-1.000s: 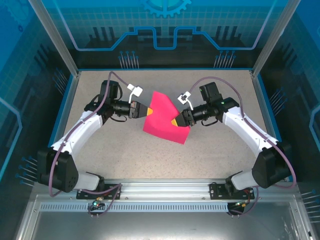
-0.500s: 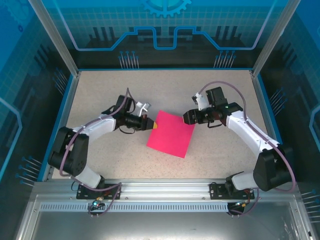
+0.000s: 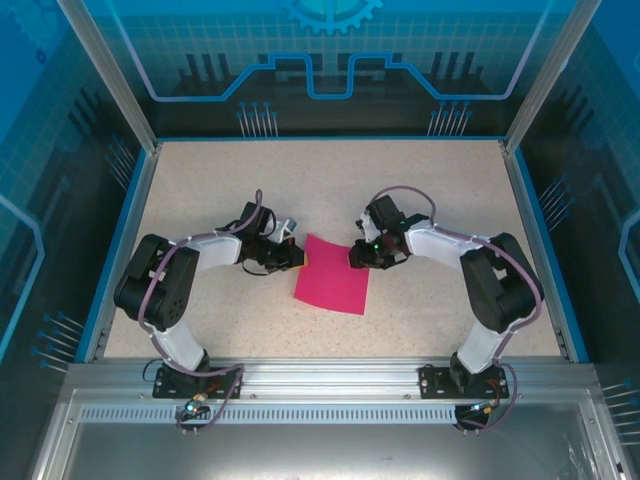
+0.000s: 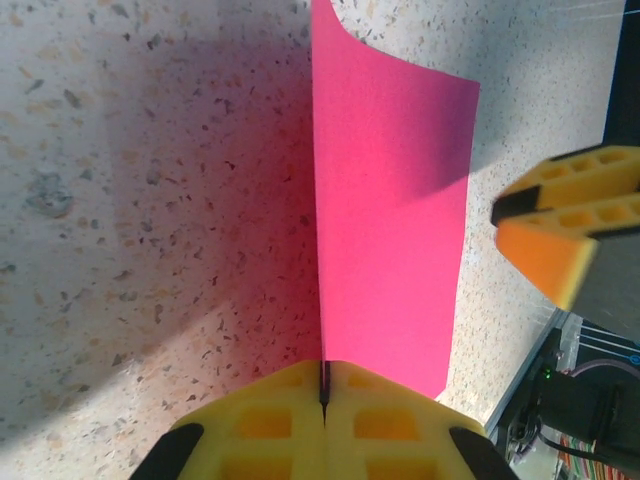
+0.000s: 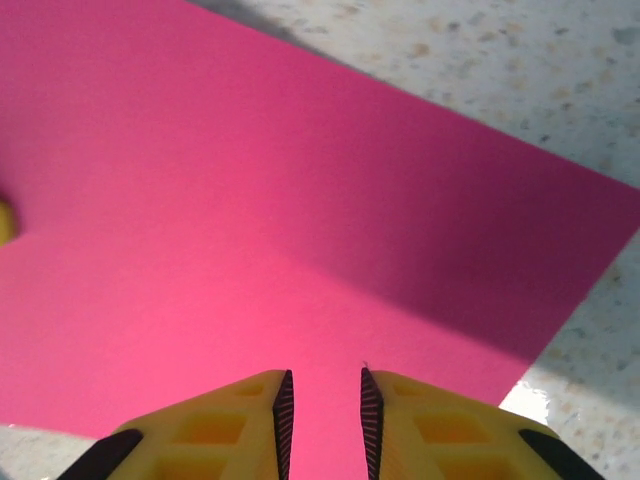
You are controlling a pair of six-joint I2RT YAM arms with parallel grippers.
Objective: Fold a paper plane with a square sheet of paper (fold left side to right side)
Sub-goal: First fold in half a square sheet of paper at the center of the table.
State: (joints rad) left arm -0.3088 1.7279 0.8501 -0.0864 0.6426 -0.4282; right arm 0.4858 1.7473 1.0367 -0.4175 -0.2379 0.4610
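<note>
So the square sheet of paper [image 3: 335,278] lies on the speckled table [image 3: 450,180], about dead centre in our overhead view. Our left gripper [image 4: 323,378] has its fingers pressed together on the sheet's left edge, pinching it. Our right gripper [image 5: 323,385] hangs by the sheet's upper right corner, fingers parted by just a narrow slit, with pink showing through the gap.

the square sheet of paper [image 3: 333,277] lies near the middle of the counter [image 3: 430,190], between the two arms. the left gripper [image 3: 298,257] is at the sheet's left edge, with that edge between its jaws. the right gripper [image 3: 355,257] sits over the sheet's far right corner, facing the left one.
</note>
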